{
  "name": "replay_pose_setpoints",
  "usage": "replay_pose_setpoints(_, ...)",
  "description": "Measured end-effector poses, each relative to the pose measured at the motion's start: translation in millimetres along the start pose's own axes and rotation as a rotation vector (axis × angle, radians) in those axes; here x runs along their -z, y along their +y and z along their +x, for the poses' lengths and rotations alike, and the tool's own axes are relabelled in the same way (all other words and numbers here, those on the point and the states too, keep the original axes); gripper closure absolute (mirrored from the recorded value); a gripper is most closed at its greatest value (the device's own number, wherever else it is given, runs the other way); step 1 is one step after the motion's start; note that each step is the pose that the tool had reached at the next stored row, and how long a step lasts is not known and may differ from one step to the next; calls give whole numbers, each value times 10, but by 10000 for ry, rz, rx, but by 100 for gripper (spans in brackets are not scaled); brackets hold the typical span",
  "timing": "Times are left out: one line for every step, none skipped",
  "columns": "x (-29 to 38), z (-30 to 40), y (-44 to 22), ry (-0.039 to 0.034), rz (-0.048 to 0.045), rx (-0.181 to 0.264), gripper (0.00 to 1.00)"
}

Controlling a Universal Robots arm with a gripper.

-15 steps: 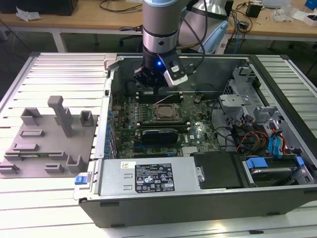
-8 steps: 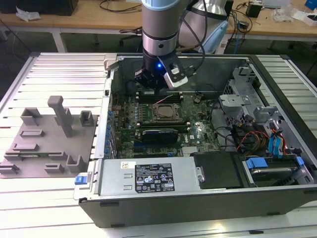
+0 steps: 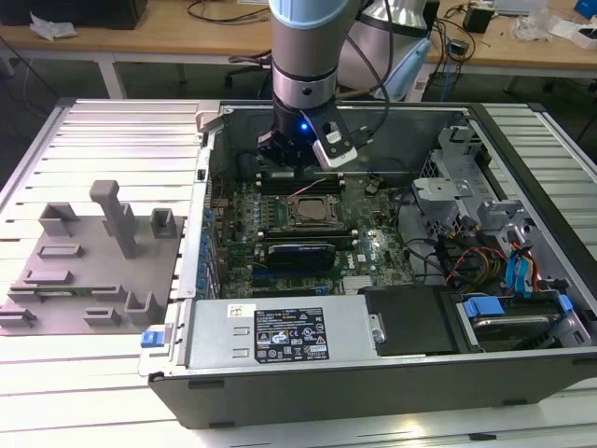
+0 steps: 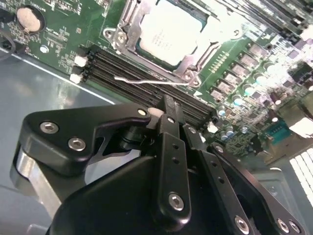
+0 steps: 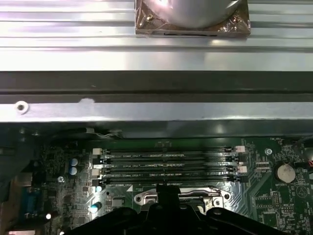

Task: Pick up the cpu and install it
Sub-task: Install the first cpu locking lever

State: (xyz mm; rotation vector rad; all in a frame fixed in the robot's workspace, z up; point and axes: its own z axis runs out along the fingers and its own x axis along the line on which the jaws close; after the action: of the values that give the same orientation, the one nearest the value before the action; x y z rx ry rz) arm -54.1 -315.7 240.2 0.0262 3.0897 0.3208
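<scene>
We see the cpu (image 4: 168, 32) lying flat inside the socket (image 4: 122, 29) of the green board (image 3: 364, 243). Its pale silvery top faces up and the metal frame of the socket goes around it on all sides. A thin bent metal rod (image 4: 146, 81) lies across the black memory slots (image 4: 137, 73) just beside the socket.

The tool (image 4: 165, 105) is clenched: in both wrist views its two black fingers meet in one narrow tip and there is nothing between them. In the second wrist view the tip stands over the memory slots, near the socket but apart from the cpu. In the first wrist view the tool (image 5: 164, 188) covers the middle of the socket frame, and the four long memory slots (image 5: 166, 164) run across the board behind it. A round coin battery (image 5: 283, 172) sits on the board near one end of the slots.

In the exterior view the arm comes down from above into the open computer case (image 3: 522, 121), and the tool (image 3: 287, 159) hangs over the far side of the board, beyond the socket. A silver box with a label (image 3: 280, 331) fills the near part of the case. The case lies on a counter (image 3: 75, 392) made of metal slats. On the exterior view's left, right beside the case, a grey tray (image 3: 84, 261) with upright blocks rests on the counter
</scene>
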Motion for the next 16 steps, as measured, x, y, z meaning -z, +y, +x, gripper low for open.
replay_pose_setpoints(-10, -9, -2, -1, -19, -1, 89)
replay_pose_setpoints(-35, -30, -8, 1, -47, -2, 89)
replay_pose_setpoints(-61, -46, -13, 2, -56, -2, 89)
replay_pose_setpoints(-81, -60, -17, 2, -59, -3, 89)
replay_pose_setpoints(-97, -73, -21, 0, -64, -4, 89)
replay_pose_setpoints(-116, -88, -25, -1, -66, -11, 89)
replay_pose_setpoints(-133, -97, -28, -3, -68, -21, 89)
replay_pose_setpoints(-152, -103, -32, -12, -66, -62, 89)
replay_pose_setpoints(-165, -106, -35, -26, -64, -126, 89)
replay_pose_setpoints(-183, -109, -39, -50, -59, -242, 89)
replay_pose_setpoints(-194, -112, -41, -66, -56, -318, 89)
replay_pose_setpoints(-207, -116, -44, -83, -54, -398, 89)
replay_pose_setpoints(-223, -122, -47, -107, -51, -507, 89)
replay_pose_setpoints(-234, -126, -49, -122, -49, -581, 89)
replay_pose_setpoints(-246, -131, -52, -141, -45, -668, 89)
replay_pose_setpoints(-255, -135, -53, -153, -43, -726, 89)
